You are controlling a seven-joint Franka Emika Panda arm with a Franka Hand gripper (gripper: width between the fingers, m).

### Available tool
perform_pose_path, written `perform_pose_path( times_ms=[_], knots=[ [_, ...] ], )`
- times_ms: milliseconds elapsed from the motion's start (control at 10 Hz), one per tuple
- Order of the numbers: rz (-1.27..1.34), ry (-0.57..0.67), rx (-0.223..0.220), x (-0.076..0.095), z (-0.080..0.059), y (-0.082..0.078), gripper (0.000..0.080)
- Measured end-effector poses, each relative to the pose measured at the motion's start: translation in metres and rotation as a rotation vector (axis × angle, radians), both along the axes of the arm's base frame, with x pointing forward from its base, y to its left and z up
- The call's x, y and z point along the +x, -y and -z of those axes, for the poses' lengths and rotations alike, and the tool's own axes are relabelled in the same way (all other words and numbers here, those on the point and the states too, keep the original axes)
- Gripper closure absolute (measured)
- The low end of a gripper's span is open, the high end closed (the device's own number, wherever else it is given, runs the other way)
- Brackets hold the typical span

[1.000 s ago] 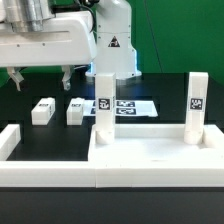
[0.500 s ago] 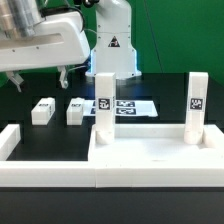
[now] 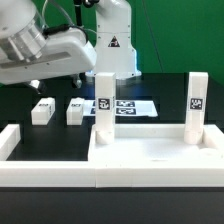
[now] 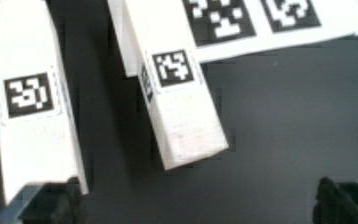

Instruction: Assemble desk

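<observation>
On the black table (image 3: 45, 135) in a dim room, the gripper (image 4: 197, 200) hangs spread wide above two loose leg posts (image 4: 185, 110) beside the marker board (image 4: 247, 20). The desk panel (image 3: 145, 137) lies on that board's near side.

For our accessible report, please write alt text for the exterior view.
A white robot arm hangs, jaws open, over two loose legs lying on a black table. Nearer the camera, two upright legs stand at the far rim of a white panel; the marker board lies behind them.
</observation>
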State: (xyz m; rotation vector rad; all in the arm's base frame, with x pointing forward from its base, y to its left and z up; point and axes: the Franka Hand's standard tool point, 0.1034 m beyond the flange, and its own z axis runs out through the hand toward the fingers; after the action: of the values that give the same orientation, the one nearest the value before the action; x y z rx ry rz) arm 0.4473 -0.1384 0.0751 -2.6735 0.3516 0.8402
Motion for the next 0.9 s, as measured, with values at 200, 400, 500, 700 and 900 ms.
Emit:
perform_pose_path(
  times_ms=[200,400,500,700,900],
  knots=[
    [-0.006,-0.091,0.036,-0.007,0.011,-0.003,0.0151],
    [0.019,-0.133,0.019,-0.014,0.020,-0.007,0.0151],
    [0.019,-0.134,0.013,-0.013,0.020,-0.009,0.0151],
    [0.019,-0.135,0.014,-0.013,0.020,-0.009,0.0151],
    [0.019,-0.137,0.015,-0.014,0.021,-0.009,0.0151]
  ],
)
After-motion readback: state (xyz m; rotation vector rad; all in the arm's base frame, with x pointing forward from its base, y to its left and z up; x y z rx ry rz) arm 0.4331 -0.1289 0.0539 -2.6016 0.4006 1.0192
